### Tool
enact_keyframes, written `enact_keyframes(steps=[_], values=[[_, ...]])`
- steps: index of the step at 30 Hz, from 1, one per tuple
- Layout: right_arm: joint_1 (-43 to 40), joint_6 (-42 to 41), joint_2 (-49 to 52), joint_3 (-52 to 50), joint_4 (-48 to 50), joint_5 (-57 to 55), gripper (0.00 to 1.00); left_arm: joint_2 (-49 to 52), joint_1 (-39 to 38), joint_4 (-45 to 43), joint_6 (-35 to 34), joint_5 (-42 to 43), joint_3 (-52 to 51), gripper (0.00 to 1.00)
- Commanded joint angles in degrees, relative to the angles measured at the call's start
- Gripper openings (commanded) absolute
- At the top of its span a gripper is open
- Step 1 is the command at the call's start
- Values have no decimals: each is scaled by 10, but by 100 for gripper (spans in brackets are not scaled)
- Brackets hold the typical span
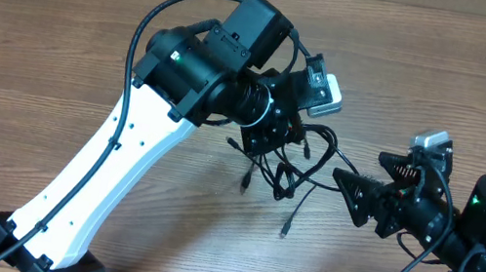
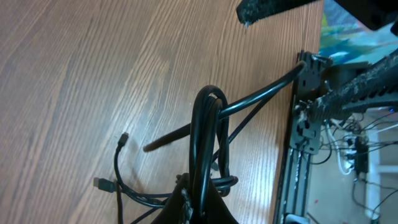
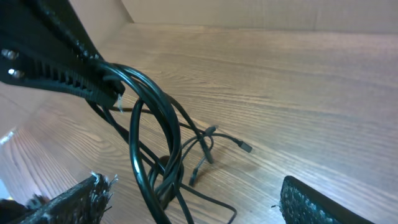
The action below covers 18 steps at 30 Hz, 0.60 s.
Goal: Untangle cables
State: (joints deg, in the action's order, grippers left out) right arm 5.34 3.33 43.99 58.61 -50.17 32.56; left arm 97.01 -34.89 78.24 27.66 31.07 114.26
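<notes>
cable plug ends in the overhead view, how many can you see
4: one plug end below the left gripper, a second right of it, a third lower, toward the right gripper, and a fourth just left of the first. Others may hide in the bundle.

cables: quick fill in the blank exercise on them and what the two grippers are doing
1. The left gripper is ___ on a bundle of the cables.
2. The right gripper, beside the bundle, has its jaws ___.
3. The cables are ___ in colour.
4. The table has a ___ grain surface.

Missing words: shut; open; black; wood
</notes>
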Motion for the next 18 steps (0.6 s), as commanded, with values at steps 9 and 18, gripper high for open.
enact_keyframes(steps=[9,18], values=[[2,151,-5,7,3,113,70,-13,-30,-11,99,41,10,4],[2,151,-5,7,-40,113,4,-12,-35,-22,94,44,10,4]])
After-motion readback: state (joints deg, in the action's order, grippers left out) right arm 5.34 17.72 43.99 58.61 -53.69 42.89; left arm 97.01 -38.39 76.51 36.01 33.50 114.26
